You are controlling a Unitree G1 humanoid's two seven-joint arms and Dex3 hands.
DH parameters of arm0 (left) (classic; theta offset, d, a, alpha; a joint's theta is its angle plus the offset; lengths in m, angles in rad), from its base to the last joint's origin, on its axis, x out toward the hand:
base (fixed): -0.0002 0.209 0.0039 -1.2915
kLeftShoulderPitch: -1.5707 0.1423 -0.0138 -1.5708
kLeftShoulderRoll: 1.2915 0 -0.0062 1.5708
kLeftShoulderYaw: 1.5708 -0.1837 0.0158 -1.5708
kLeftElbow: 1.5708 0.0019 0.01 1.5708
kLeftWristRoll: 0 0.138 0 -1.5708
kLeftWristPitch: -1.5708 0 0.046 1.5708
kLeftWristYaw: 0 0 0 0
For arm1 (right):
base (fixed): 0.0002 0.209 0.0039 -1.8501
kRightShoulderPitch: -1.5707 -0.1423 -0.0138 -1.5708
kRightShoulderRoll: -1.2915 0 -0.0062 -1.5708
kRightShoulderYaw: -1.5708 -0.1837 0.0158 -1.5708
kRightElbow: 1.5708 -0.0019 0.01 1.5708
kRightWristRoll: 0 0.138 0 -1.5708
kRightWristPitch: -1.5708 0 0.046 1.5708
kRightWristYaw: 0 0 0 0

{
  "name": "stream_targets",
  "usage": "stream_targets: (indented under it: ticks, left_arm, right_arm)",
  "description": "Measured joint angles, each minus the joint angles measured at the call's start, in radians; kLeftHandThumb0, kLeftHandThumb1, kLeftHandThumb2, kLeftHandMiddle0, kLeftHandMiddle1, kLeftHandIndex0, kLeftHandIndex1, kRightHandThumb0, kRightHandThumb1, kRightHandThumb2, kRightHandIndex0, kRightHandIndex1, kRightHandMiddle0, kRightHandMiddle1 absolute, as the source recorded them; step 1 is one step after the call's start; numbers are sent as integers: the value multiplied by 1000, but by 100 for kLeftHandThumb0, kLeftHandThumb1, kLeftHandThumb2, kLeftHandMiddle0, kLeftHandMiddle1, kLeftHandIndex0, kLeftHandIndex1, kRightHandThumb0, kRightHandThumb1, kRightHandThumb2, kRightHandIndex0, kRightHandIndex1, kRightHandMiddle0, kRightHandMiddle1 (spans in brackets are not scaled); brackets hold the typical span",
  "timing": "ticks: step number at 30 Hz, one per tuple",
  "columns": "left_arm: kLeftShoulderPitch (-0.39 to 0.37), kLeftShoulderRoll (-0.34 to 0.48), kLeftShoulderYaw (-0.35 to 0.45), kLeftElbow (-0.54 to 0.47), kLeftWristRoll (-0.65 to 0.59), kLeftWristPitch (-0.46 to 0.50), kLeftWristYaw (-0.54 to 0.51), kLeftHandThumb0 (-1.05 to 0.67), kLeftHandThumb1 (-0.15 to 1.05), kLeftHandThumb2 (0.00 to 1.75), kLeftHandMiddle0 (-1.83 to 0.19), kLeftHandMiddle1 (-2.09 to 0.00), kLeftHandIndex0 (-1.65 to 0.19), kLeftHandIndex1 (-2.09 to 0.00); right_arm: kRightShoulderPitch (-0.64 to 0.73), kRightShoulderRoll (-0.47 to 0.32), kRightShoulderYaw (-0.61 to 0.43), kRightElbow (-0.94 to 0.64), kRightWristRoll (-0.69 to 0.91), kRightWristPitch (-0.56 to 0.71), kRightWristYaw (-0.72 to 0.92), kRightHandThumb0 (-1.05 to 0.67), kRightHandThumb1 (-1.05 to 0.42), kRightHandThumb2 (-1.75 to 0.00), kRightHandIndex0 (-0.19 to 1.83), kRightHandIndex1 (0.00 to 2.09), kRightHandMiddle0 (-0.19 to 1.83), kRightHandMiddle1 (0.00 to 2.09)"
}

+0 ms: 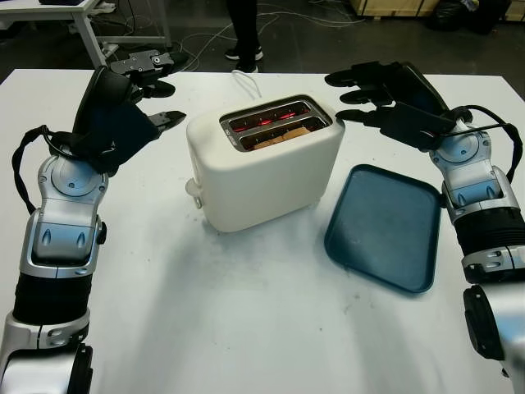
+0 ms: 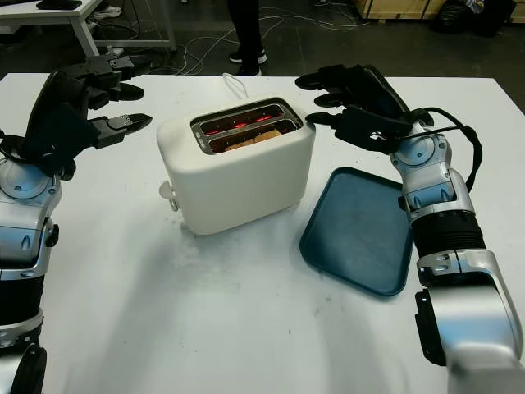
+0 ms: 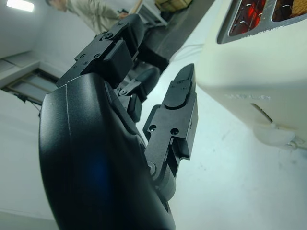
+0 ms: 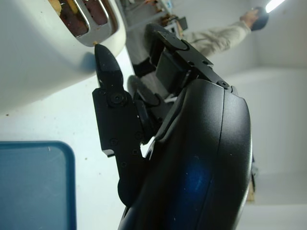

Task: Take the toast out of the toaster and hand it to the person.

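A: Start with the big things. What's on the table [image 1: 246, 312]?

B: A white table, and near its middle a cream toaster [image 1: 271, 176] with two slots glowing red. The toast [image 1: 283, 131] sits low in the nearer slot, only its brown top edge showing. Just to the right lies a dark blue tray [image 1: 384, 226], bare.

A: And the robot hands?

B: The left robot hand [image 1: 152, 90] hovers beside the toaster's left end, holding nothing, apart from the shell. The right robot hand [image 1: 369, 94] hangs at the toaster's right top corner, also unloaded, one fingertip [image 4: 103, 55] very near the slot's metal rim.

A: So how should the lift go?

B: I'd judge both hands are just waiting while the toaster heats. The toast sits deep, so fingers must come straight down over the slot and pinch the top edge, keeping off the glowing elements and the rim. The other robot hand could steady the body so it doesn't slide.

A: The room?

B: Dark floor beyond the table, loose cables, another table's leg at far left. A person [image 1: 243, 29] stands past the far edge, legs and shoes in sight, so the handover would go forward over the toaster
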Motion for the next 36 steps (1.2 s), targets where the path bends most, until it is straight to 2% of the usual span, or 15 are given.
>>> stream_targets:
  ticks: [36]
  left_arm:
    - [0,0,0,0,2,0,0,-29,92,6,-34,-79,-61,-5]
  right_arm:
    - [6,2,-13,-6,16,9,14,-27,-89,0,81,0,71,0]
